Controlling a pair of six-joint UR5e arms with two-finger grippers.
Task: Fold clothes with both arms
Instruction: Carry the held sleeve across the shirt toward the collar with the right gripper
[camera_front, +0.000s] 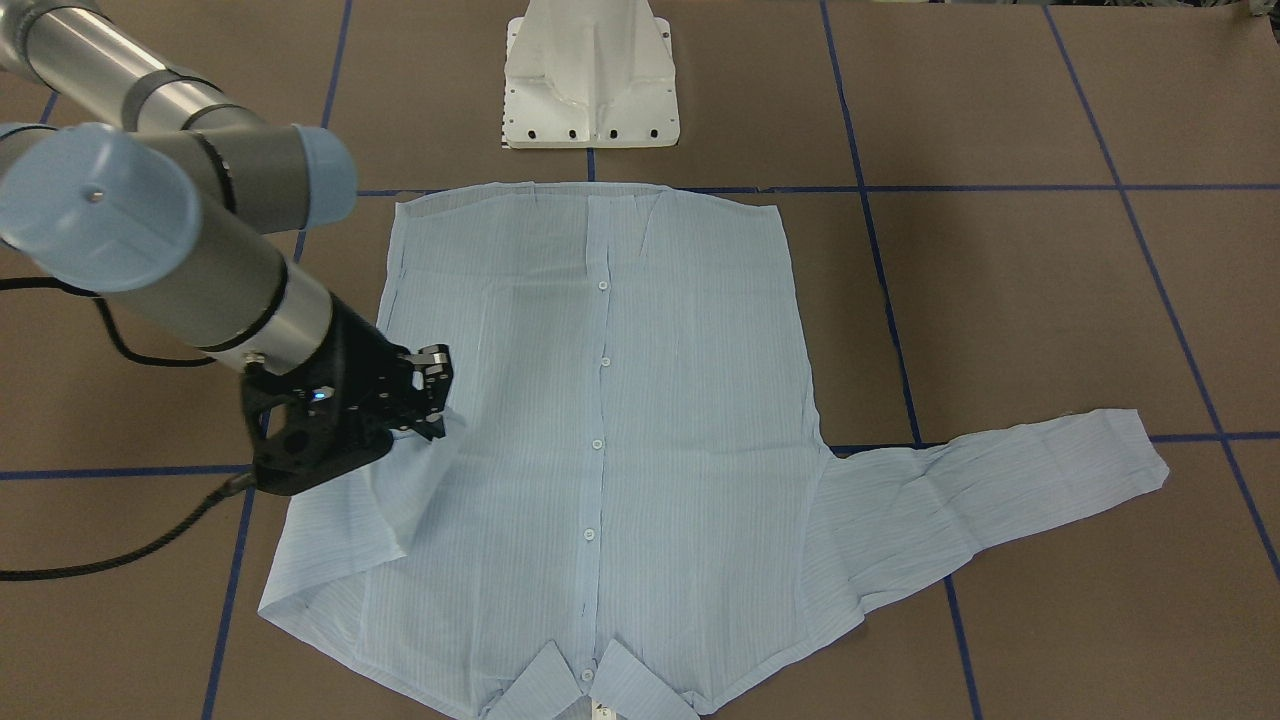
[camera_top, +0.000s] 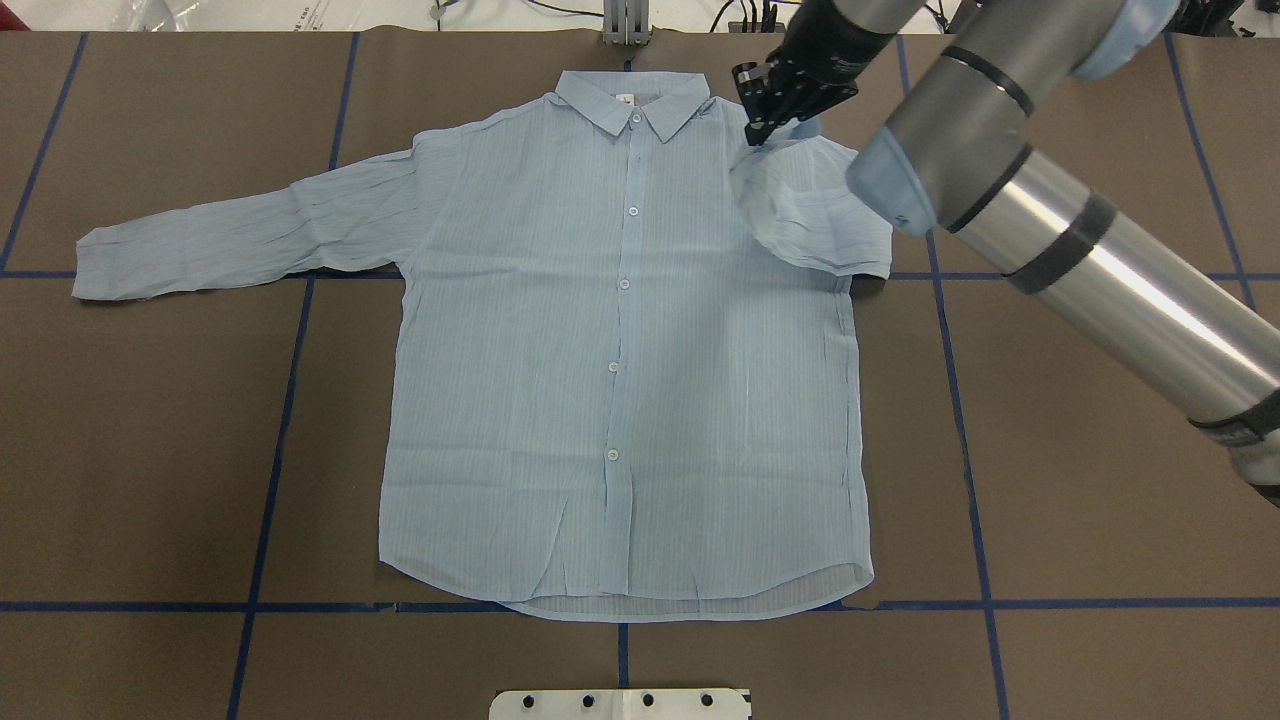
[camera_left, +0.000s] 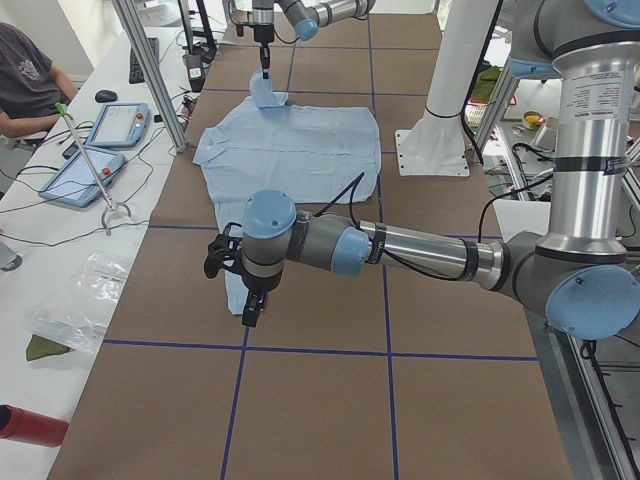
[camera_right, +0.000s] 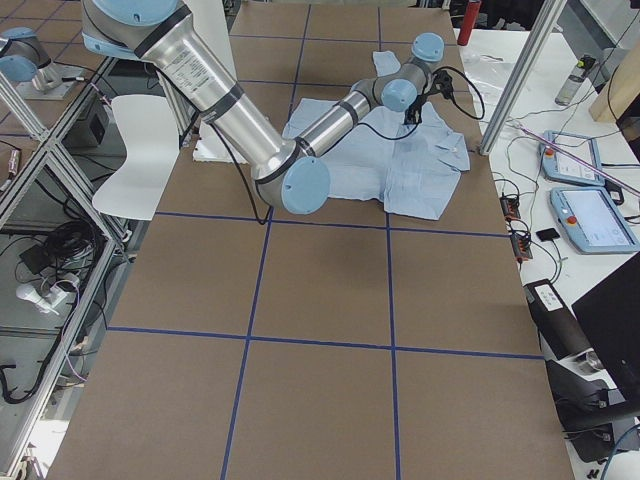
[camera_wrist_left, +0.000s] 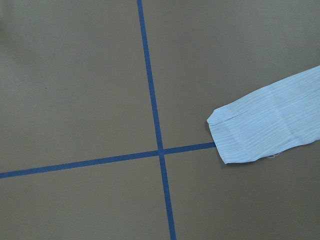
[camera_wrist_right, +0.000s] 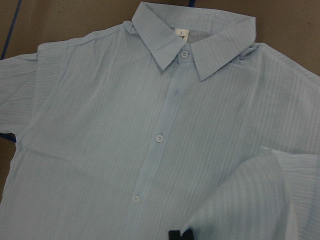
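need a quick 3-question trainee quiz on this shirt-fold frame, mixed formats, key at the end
1. Fill in: on the shirt, the collar points ___ the white base (toward / away from).
2. True or false: both sleeves lie stretched out flat.
3. The right gripper grips the: A hem, B sleeve, C collar.
Key: 1 away from; 2 false, one is lifted and doubled back; 3 B.

Silver arms (camera_top: 1100, 260) (light-blue joint caps (camera_front: 95, 205)).
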